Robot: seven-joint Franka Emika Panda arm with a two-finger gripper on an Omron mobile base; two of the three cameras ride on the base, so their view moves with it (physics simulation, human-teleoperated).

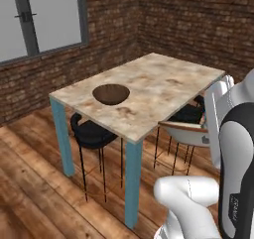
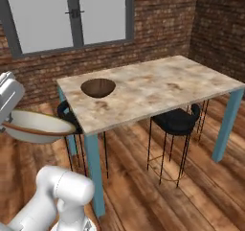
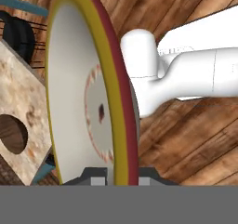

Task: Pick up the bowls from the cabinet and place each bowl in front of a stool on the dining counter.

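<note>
You are on the second bowl now — the dark brown bowl [image 1: 110,93] already sits on the dining counter [image 1: 163,79], near its window-end short edge, above a black stool [image 1: 92,132] tucked under that end. The cream bowl [image 2: 37,126] is off the counter, held out in the air beside the corner leg, level with the top or a little below it. In the hand view its rim [image 3: 113,93] runs edge-on between the two finger tips, so the gripper [image 3: 120,174] looks clenched on the rim, though the tips themselves are mostly covered.

The step in hand is the carry to the counter. The second stool [image 2: 176,120] stands under the long edge nearest you, toward the far leg, and the marble in front of it is bare — that is where this bowl should go, by my reading.

The next move calls for lifting the bowl clear above the counter's edge before you swing it in. Bring it over the long edge in front of that stool, level it, lower until it rests, then release.
</note>
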